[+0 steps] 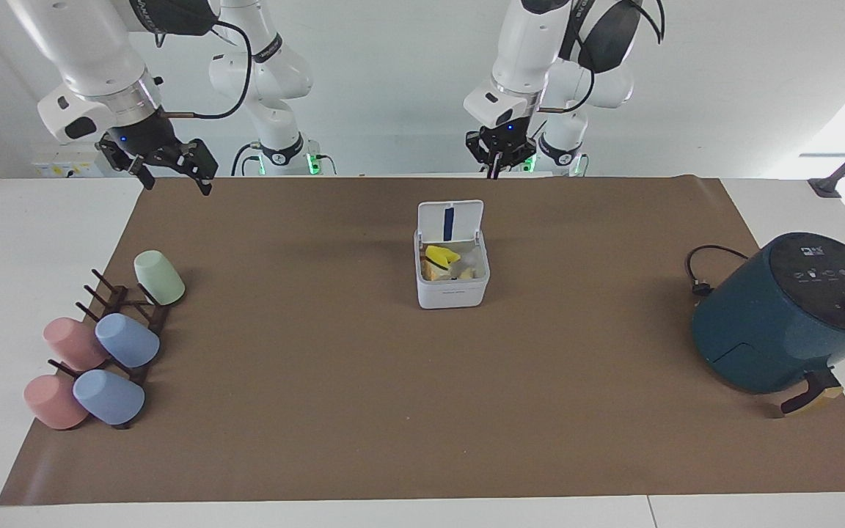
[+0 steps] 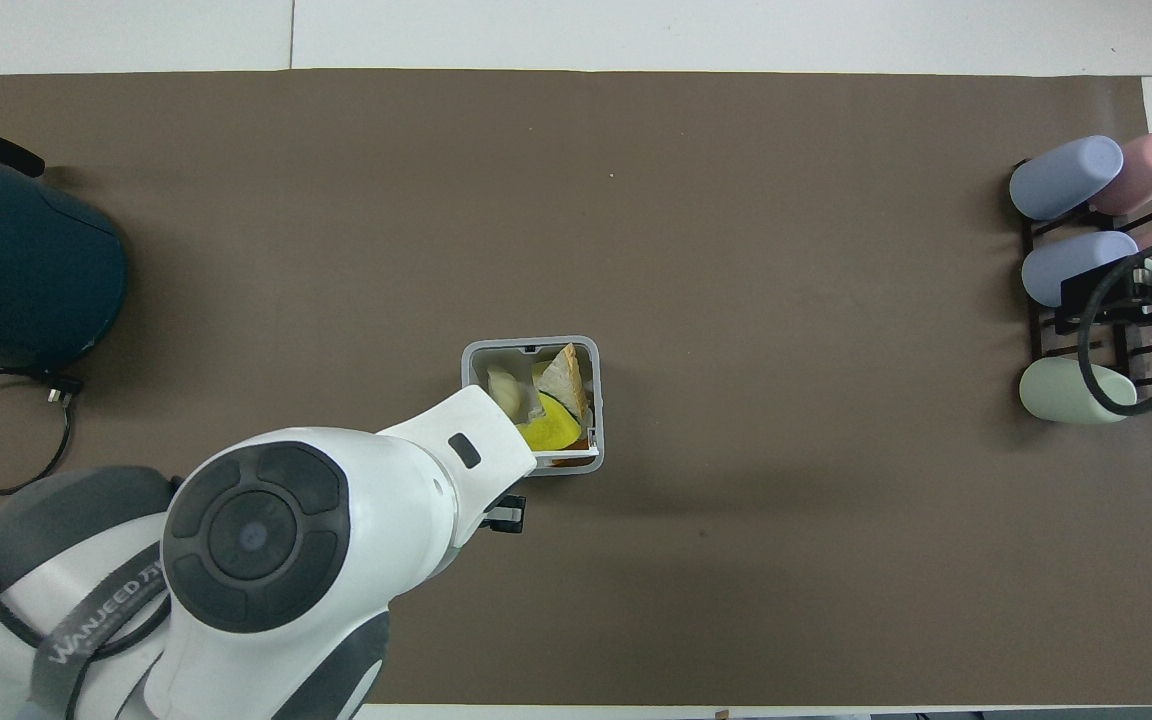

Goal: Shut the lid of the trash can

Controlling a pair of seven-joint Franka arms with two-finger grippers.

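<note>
The small white trash can stands in the middle of the brown mat, with yellow and beige scraps inside. Its lid stands upright on the side nearer the robots, blue stripe showing. In the overhead view the trash can is partly covered by my left arm, and the lid shows as a thin edge. My left gripper hangs in the air over the mat just on the robots' side of the trash can, apart from the lid; part of it shows in the overhead view. My right gripper waits open and raised, and in the overhead view it is over the cup rack.
A large teal round appliance with a black cable stands at the left arm's end of the table. A dark cup rack with several pastel cups lies at the right arm's end.
</note>
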